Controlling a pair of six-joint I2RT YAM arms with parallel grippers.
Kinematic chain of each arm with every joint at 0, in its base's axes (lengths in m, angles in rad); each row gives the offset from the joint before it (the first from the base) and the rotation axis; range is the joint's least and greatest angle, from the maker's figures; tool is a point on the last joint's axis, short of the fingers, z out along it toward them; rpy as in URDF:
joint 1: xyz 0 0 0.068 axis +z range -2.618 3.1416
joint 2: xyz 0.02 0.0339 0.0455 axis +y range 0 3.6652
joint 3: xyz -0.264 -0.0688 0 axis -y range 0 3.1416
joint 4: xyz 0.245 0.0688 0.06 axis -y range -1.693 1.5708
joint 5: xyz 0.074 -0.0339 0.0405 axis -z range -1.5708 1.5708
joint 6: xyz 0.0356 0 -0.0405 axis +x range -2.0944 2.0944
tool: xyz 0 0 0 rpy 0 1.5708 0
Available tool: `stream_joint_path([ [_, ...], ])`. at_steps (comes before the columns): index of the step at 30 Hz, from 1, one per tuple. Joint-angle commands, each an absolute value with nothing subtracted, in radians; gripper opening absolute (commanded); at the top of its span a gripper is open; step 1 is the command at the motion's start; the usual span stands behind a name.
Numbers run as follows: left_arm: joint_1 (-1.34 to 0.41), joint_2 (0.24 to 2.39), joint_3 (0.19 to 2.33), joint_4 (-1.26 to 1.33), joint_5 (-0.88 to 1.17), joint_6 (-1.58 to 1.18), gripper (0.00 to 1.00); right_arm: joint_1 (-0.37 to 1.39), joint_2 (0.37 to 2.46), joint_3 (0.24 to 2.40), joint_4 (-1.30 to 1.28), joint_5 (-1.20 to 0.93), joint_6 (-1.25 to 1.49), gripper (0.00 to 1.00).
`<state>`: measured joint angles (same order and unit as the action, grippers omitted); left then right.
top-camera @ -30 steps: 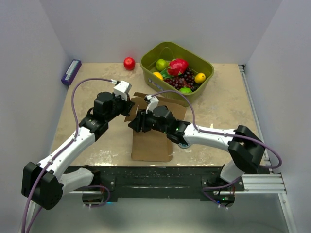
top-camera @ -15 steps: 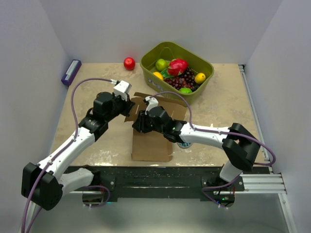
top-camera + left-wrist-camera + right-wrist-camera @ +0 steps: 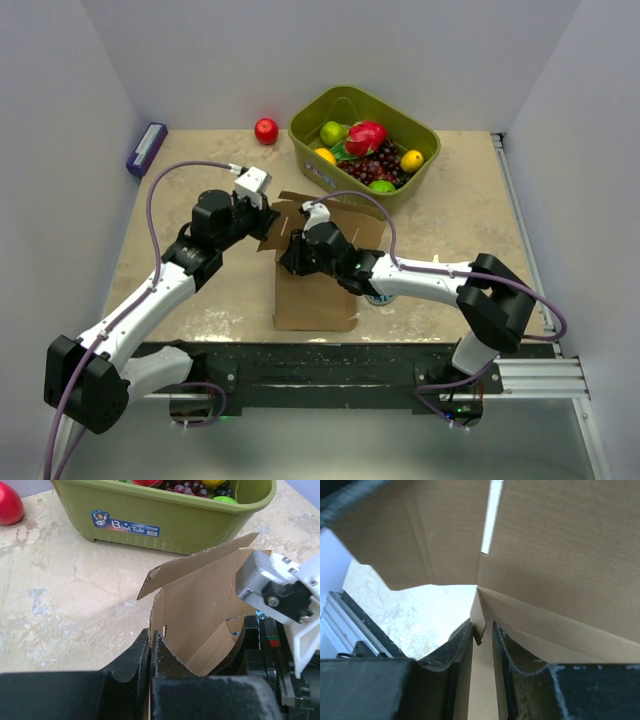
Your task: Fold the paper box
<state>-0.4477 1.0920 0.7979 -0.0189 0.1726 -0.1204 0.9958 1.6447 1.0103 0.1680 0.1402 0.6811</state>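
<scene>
Two arms meet over the paper box (image 3: 313, 295) at the middle of the table (image 3: 460, 200).

Top view: the near half of the box lies flat. Its far end is raised into flaps just in front of the green basket (image 3: 303, 128), which holds fruit. The left gripper (image 3: 264, 216) is at the far-left flap. The right gripper (image 3: 290, 252) is just beside it, over the left part of the box. A red ball (image 3: 266, 131) sits left of the basket, and a purple block (image 3: 146, 148) lies at the far-left edge.

Left wrist view: the fingers (image 3: 135, 655) are closed together, pinching the lower edge of a brown panel. That panel (image 3: 200, 605) stands upright and its top flap tilts over. The basket wall (image 3: 175, 525) is behind it, with the red ball (image 3: 9, 505) at top left.

Right wrist view: the right gripper (image 3: 482, 642) has its fingers (image 3: 460, 650) set narrow, with a slim gap between them. The corner of a small flap of the box (image 3: 555, 545) sits in that gap. I cannot tell whether the pads press on it. Cardboard fills most of this view.
</scene>
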Motion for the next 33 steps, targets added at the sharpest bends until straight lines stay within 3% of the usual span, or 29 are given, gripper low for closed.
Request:
stream_joint_path([
  [1, -0.454, 1.069, 0.788, 0.038, 0.239, -0.118, 0.0, 0.98, 1.632, 0.986, 0.178, 0.166, 0.68, 0.25],
  [19, -0.459, 1.074, 0.779, 0.069, 0.365, -0.113, 0.0, 0.916, 1.69, 0.931, 0.239, 0.185, 0.726, 0.43],
  [33, -0.463, 1.088, 0.779, 0.077, 0.405, -0.126, 0.0, 0.914, 1.72, 0.891, 0.334, 0.414, 0.761, 0.29],
])
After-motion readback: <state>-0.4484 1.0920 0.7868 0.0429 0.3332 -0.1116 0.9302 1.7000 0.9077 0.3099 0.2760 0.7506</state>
